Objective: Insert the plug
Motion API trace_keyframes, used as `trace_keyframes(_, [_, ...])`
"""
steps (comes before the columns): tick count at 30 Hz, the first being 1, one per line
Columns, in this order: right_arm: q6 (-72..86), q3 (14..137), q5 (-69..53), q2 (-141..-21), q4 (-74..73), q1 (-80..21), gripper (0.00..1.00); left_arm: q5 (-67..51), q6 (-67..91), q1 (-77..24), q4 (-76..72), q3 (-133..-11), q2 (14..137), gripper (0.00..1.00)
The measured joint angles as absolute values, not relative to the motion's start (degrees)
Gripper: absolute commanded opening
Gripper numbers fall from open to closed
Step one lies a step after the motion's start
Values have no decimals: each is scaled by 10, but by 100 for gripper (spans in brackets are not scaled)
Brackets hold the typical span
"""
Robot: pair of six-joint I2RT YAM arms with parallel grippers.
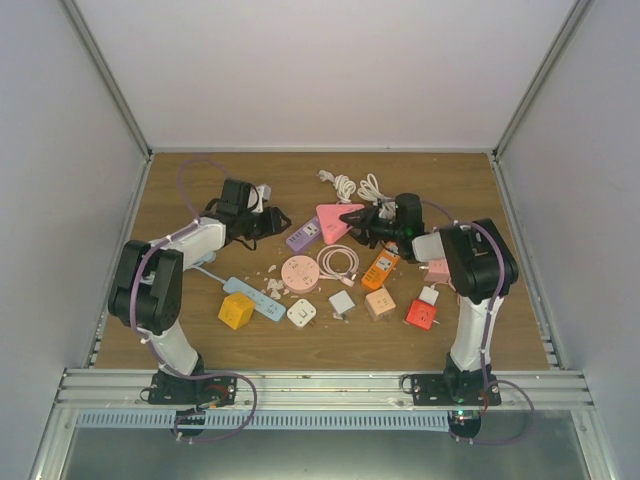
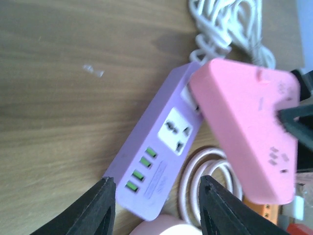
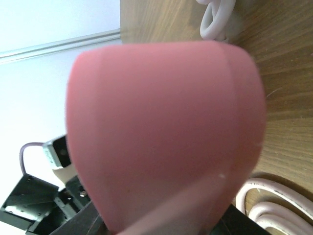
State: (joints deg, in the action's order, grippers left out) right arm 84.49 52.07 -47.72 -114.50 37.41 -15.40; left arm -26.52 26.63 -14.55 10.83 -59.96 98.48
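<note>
A pink triangular power strip [image 1: 332, 220] is held off the table by my right gripper [image 1: 356, 221], which is shut on its right end. It fills the right wrist view [image 3: 166, 132], where only the finger bases show round my right gripper [image 3: 161, 226]. A purple power strip [image 1: 303, 234] lies just left of it, its far end under the pink strip's corner. My left gripper [image 1: 268, 222] is open and empty, just left of the purple strip. In the left wrist view the purple strip [image 2: 156, 156] lies between my open left gripper [image 2: 156, 203] fingers, with the pink strip [image 2: 249, 132] beside it.
White coiled cables [image 1: 355, 185] lie behind the strips. In front lie a pink cable coil [image 1: 338, 262], a round pink socket [image 1: 299, 272], an orange strip [image 1: 380, 268], a blue strip [image 1: 255, 298], a yellow cube [image 1: 236, 310], white adapters [image 1: 301, 313] and a red cube [image 1: 420, 314].
</note>
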Motion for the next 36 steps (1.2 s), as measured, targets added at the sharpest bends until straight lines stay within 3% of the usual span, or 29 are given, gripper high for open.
trace_keyframes(21, [740, 588, -505, -1192, 303, -151, 39, -388, 322, -146, 1, -686, 1120, 73])
trace_keyframes(36, [711, 620, -522, -1217, 246, -144, 41, -409, 313, -153, -11, -749, 1181, 73])
